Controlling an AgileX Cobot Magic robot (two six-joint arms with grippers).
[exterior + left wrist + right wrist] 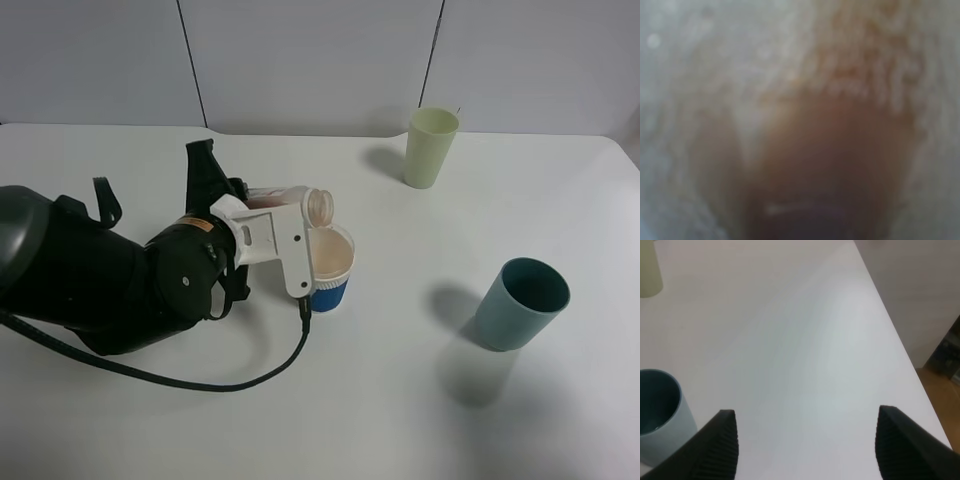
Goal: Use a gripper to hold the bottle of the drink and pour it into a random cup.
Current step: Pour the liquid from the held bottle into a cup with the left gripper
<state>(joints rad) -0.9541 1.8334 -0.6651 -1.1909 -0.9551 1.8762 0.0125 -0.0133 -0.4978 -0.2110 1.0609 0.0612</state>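
Heads up, your left wrist view is just a pale-brown blur, and the left hand (250, 197) has its fingers mostly hidden behind its white bracket (280, 245). The bottle (285, 195) is translucent with a pinkish tint. It lies sideways, clamped in that hand, with its neck poking past the fingers right over the blue-sleeved cup (330, 288). Your right hand (805, 415) is spread wide above the surface (805, 340).

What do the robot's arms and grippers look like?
The left arm is chunky and black, with a white plastic bracket, a small orange label and a long black cable hanging off it. The right gripper has two black fingers with ribbed pads.
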